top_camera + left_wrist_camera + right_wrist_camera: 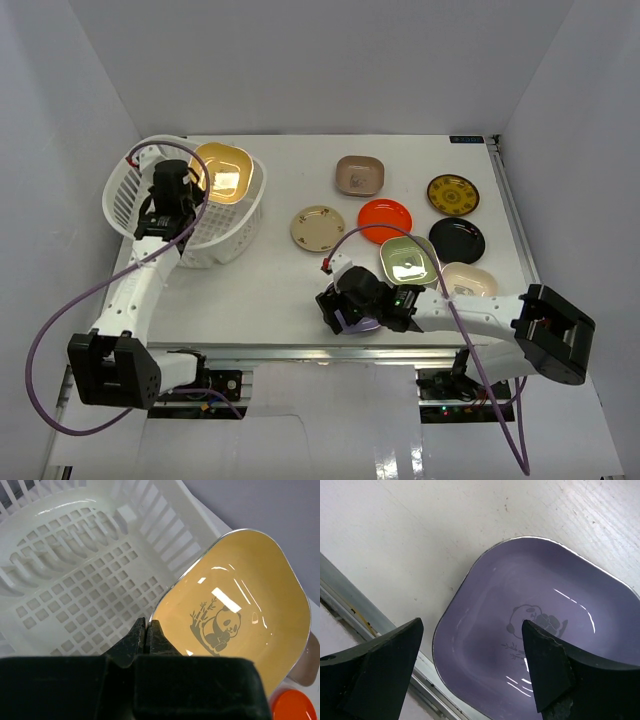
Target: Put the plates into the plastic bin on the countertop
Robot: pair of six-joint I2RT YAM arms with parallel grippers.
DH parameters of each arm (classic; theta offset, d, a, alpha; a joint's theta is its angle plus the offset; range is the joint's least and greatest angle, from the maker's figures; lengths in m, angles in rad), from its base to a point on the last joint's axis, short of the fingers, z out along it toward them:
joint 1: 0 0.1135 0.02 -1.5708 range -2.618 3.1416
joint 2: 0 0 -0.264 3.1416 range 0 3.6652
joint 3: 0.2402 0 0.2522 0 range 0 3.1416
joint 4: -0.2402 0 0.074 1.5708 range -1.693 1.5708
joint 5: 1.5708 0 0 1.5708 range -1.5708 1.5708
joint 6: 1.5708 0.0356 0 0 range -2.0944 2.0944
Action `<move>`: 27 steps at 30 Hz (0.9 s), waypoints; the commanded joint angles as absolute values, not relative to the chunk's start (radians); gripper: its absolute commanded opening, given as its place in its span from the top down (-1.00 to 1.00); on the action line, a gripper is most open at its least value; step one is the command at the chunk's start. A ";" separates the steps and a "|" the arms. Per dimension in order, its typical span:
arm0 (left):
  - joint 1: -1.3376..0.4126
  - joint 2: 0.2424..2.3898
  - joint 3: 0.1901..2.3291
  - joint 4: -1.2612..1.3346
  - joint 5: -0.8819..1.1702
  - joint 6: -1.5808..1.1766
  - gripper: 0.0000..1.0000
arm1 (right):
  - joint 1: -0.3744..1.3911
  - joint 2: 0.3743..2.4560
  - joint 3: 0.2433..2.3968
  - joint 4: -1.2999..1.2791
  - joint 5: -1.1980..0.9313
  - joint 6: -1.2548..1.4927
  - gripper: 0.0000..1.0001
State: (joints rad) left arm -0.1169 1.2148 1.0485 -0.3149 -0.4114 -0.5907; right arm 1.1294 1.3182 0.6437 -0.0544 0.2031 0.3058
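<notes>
"Where's the yellow plate (235,610) got to?"

"Over the bin (122,200), towards its far right side, tilted, with the panda picture facing up. The left claw (148,632) has its fingers pressed together on the plate's near rim, pinching it. I can't tell whether the far edge leans on the bin's wall or hangs free."

"So it's being put in now?"

"That's my reading. Next, I'd say, it wants lowering towards the lattice floor before the claw lets go. It's slanted, so it could slide or clatter."

"And the other arm?"

"The right claw (472,630) is spread wide over the purple plate (545,605), which sits on the table (260,290) just beside the metal rail (350,610) at the near edge. There's one finger on either side of a corner, neither touching as far as I can see. It needs to drop and nip the rim."

"Much left?"

"Plenty. I see nothing else in the bin, and seven more plates lie across the right half of the table, the red plate (385,214) and black plate (457,239) among them."
</notes>
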 commanded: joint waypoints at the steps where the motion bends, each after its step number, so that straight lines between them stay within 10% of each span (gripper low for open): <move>1: -0.017 1.254 1.129 -0.307 -0.356 -0.584 1.00 | 1.138 1.359 0.695 -0.017 0.213 0.295 -0.70; 10: 0.121 1.446 1.081 -0.311 -0.371 -0.591 1.00 | 1.140 1.499 0.770 -0.018 0.250 0.262 -0.49; 18: 0.120 1.337 1.075 -0.275 -0.214 -0.592 -0.80 | 1.149 1.497 0.810 -0.046 0.290 0.252 0.72; 27: 0.071 1.066 1.034 -0.229 0.104 -0.597 -0.96 | 1.166 1.431 1.070 -0.101 0.308 0.121 0.84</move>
